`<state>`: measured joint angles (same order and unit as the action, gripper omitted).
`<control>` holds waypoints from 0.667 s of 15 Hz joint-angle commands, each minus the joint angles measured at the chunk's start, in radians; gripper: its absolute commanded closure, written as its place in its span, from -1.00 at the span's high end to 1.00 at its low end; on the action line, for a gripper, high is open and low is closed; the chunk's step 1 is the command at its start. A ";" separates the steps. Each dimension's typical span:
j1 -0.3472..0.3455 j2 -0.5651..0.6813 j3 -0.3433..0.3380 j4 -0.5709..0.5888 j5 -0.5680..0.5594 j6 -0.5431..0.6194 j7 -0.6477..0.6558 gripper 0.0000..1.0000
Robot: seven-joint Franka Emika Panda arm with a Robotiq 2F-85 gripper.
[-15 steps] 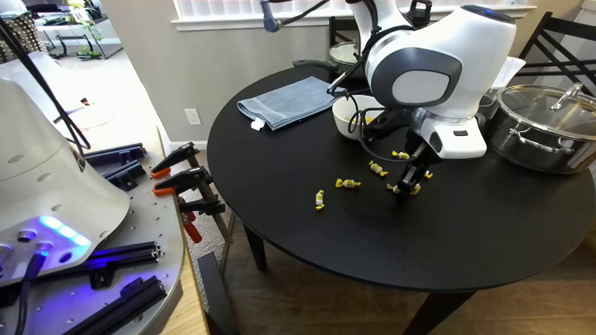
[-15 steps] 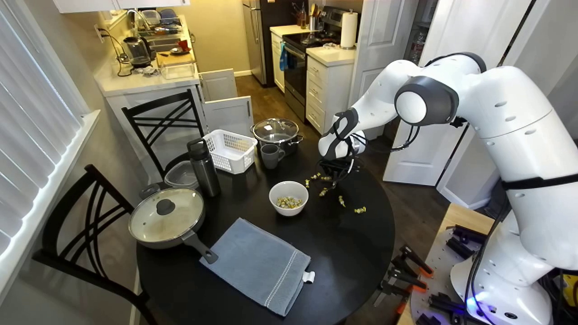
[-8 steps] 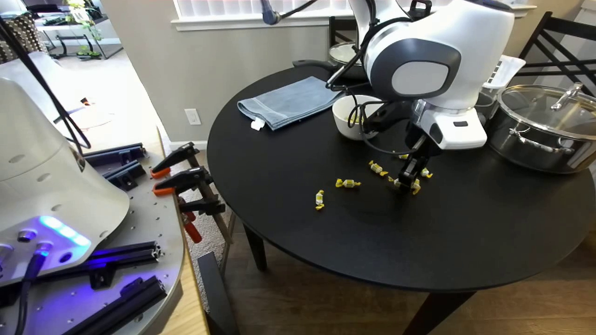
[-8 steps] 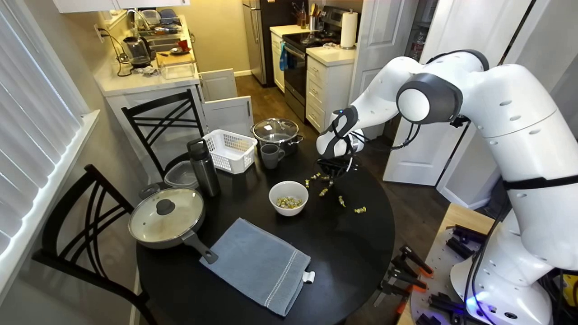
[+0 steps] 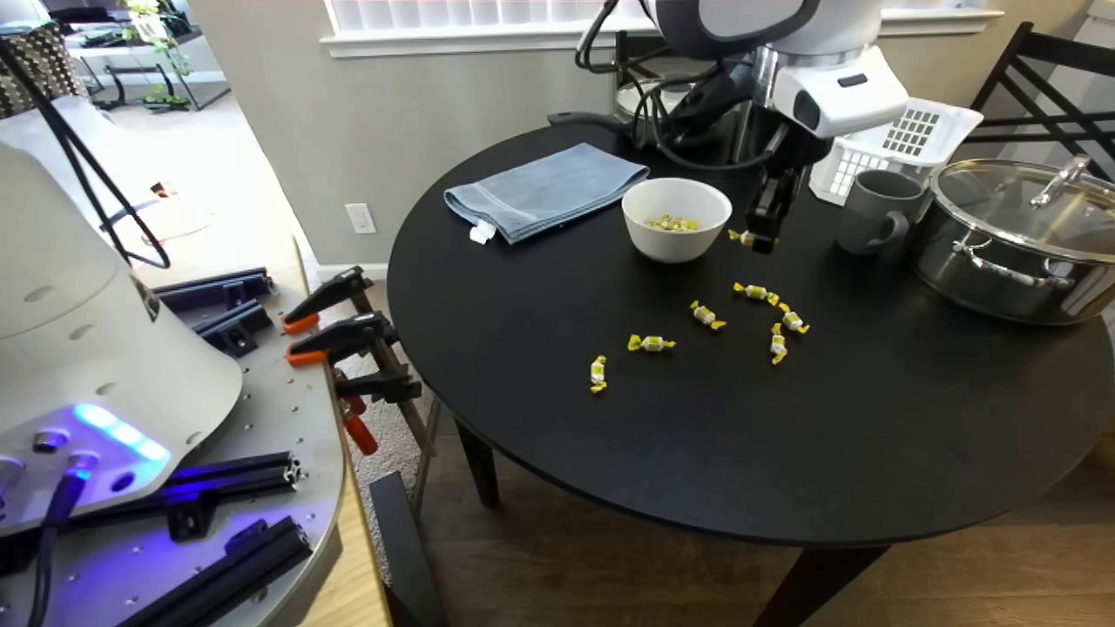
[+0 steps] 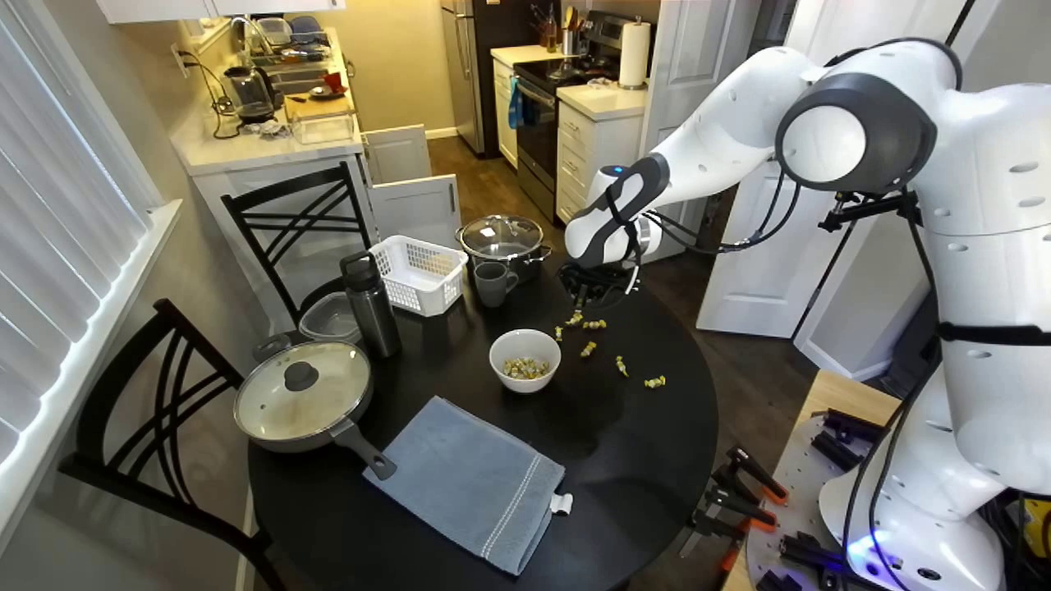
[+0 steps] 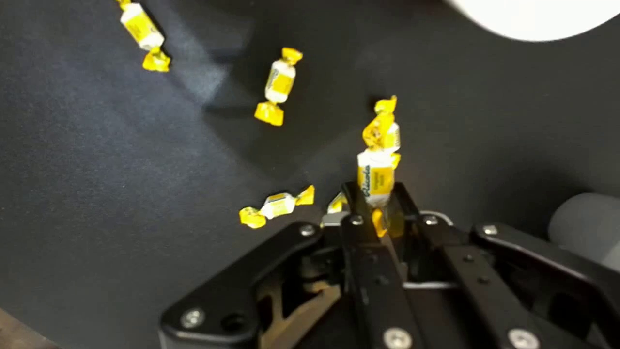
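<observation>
The gripper (image 7: pixel 376 194) is closed on a candy (image 7: pixel 375 177), one yellow tail tucked between the jaws and the white-and-yellow body poking out past them. In an exterior view the jaws point down above the table (image 5: pixel 871 435), and the held candy shows just right of the bowl (image 5: pixel 666 248), apart from it.

Six loose candies (image 5: pixel 707 315) lie on the table, nearer than the gripper in that view: three close together on the right, the rest spread out toward the left. In the wrist view the held candy partly hides one of them. The bowl is white, with a heap of wrapped sweets (image 5: pixel 672 224) in it.

Left of the bowl lies a folded blue-grey towel (image 5: pixel 549 192). Right of the gripper stands a grey mug (image 5: pixel 871 218), then a steel pot (image 5: pixel 1002 274) under a glass lid (image 5: pixel 1028 209); a white basket (image 5: pixel 949 131) is on the mug's far side. In an exterior view a covered pan (image 6: pixel 300 447) sits at the table's left, its handle ending by the towel. Just beyond stands a steel bottle (image 6: pixel 374 312), with a clear tub (image 6: pixel 327 316) partly hidden behind it. The white arm (image 6: pixel 714 168) reaches in from the right.
</observation>
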<state>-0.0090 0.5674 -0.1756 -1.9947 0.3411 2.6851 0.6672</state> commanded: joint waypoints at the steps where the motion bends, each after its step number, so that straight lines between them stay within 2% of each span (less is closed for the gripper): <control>1: 0.004 -0.090 0.066 -0.087 0.009 0.044 -0.047 -0.92; 3: 0.003 -0.108 0.107 -0.104 0.023 0.072 -0.065 -0.92; 7: -0.009 -0.134 0.186 -0.153 0.064 0.216 -0.127 -0.92; 9: -0.015 -0.140 0.213 -0.166 0.080 0.233 -0.160 -0.17; 10: -0.023 -0.143 0.228 -0.172 0.095 0.233 -0.182 -0.05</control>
<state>-0.0014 0.4695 0.0057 -2.1090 0.3876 2.8876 0.5699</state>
